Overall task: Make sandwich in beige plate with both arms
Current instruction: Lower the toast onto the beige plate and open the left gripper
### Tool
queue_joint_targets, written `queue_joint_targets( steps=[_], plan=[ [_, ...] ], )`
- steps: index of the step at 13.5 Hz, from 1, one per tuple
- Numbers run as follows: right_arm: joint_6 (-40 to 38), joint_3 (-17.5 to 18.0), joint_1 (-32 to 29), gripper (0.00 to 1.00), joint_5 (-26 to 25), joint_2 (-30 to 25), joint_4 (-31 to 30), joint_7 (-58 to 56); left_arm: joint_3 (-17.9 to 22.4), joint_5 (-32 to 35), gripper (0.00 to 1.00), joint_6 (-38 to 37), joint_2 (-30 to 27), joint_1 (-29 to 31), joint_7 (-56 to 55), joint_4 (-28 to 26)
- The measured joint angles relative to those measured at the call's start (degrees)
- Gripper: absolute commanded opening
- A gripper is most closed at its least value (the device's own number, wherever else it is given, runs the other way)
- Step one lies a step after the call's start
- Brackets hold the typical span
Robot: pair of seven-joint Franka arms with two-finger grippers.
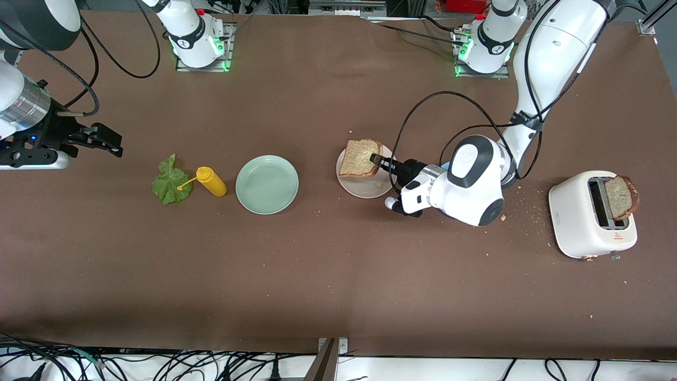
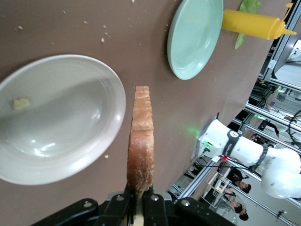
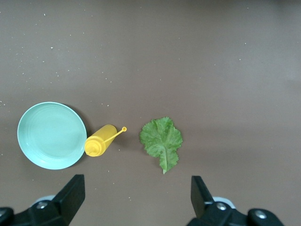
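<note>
- Two plates on the bench (image 1: 328, 275): beige plate (image 1: 365, 188) near the middle, mint-green plate (image 1: 267, 184) beside it toward the right arm's end.
- Left gripper (image 1: 376, 160) over the beige plate, jaws pinching a bread slice (image 1: 359, 157) by its edge; in the left wrist view the slice (image 2: 141, 141) is seen edge-on, above the plate's rim (image 2: 113, 94) rather than over its middle.
- One crumb lies in the beige plate (image 2: 20, 103); more crumbs are scattered on the bench near the toaster (image 1: 591, 214).
- Toaster sits toward the left arm's end of the bench, a second bread slice (image 1: 620, 197) sticking up from its slot.
- Yellow squeeze bottle (image 1: 211, 181) stands upright just beside the mint-green plate, nozzle toward the lettuce leaf (image 1: 170, 181).
- Lettuce leaf flat on the bench, toward the right arm's end, well apart from the beige plate.
- Right gripper (image 1: 100, 140) waits in the air over the bench's edge at its own end, jaws spread, fingers (image 3: 70, 193) empty.
</note>
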Motion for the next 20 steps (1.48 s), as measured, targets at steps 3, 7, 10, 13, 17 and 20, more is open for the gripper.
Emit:
queue_joint_targets(
  steps=[3,7,10,13,17,20],
  plan=[
    [0.0,0.0,0.0,1.0,0.0,0.02,0.0,0.0,0.04,-1.73,0.0,2.18,0.89,0.53,3.6,-2.19],
    [-0.04,0.05,0.03,1.0,0.0,0.31,0.0,-0.07,0.03,-1.77,0.0,3.69,1.68,0.56,5.37,-2.56],
    [-0.04,0.07,0.04,1.0,0.0,0.6,0.0,-0.18,0.13,-1.77,0.0,4.72,2.6,0.74,8.72,-3.45],
    [-0.05,0.12,0.06,1.0,0.0,0.67,0.0,-0.18,0.25,-1.77,0.0,7.66,3.92,0.7,9.67,-4.13],
    [-0.14,0.15,0.12,1.0,0.0,1.59,-0.01,-0.18,0.2,-1.77,0.96,9.23,5.26,0.55,10.48,-4.3],
    [-0.14,0.15,0.12,1.0,0.0,1.92,-0.01,-0.18,0.21,-1.77,1.0,9.25,5.26,0.81,10.49,-4.35]
  ],
)
